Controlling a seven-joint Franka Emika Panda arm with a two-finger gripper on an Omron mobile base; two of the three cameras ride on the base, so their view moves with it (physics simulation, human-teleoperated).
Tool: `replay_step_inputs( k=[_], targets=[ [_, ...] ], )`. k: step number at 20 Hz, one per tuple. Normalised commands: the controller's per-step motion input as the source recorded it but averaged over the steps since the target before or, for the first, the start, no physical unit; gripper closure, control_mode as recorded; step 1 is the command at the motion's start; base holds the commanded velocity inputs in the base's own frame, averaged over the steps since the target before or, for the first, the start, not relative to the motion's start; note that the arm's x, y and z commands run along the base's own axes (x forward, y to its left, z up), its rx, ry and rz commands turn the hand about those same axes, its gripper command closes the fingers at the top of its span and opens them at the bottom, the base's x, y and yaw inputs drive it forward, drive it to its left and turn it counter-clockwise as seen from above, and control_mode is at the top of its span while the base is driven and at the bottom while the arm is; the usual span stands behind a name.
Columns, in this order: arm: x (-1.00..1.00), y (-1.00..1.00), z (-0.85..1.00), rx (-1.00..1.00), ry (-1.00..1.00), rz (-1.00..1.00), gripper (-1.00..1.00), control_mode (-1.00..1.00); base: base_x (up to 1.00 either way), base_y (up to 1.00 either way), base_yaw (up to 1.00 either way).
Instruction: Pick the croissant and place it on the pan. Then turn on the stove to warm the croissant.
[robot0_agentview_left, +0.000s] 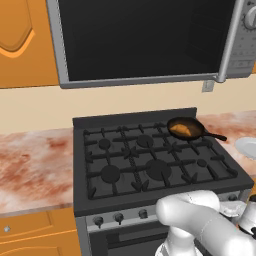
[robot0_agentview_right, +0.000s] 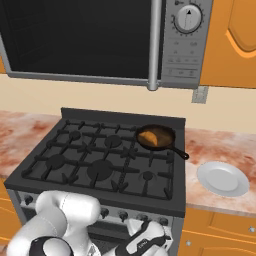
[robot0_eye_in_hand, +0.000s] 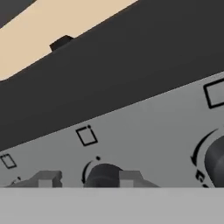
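With the croissant (robot0_agentview_left: 182, 130) already in the pan (robot0_agentview_left: 185, 128) at the stove's (robot0_agentview_left: 150, 165) upper right, the parted, empty fingers (robot0_eye_in_hand: 48, 178) near a knob (robot0_eye_in_hand: 103, 175) may turn the wrong burner's.

1. The stove (robot0_agentview_left: 150, 165) top lies open to you across its front and left grates.
2. The pan (robot0_agentview_left: 186, 129) with the croissant (robot0_agentview_left: 181, 130) takes the back right burner, its handle reaching right toward the counter.
3. A microwave (robot0_agentview_left: 145, 40) hangs over the stove's rear, capping headroom there.
4. A white plate (robot0_agentview_right: 222, 178) occupies the right counter.
5. Down at the front panel, a knob (robot0_eye_in_hand: 103, 175) sits right by your fingertips (robot0_eye_in_hand: 46, 179).
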Motion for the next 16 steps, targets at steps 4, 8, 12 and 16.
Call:
replay_step_inputs(
  k=[4, 8, 12, 16],
  targets=[
    [0.22, 0.57, -0.22, -0.13, 0.00, -0.18, 1.00, -1.00, 0.00, 0.00, 0.00],
    [0.14, 0.67, -0.09, -0.14, -0.01, -0.22, 1.00, -1.00, 0.00, 0.00, 0.00],
    [0.15, 0.41, 0.00, -0.07, -0.04, -0.19, 1.00, -1.00, 0.00, 0.00, 0.00],
    [0.35, 0.16, 0.00, -0.03, -0.09, 0.00, 1.00, -1.00, 0.00, 0.00, 0.00]
  ],
)
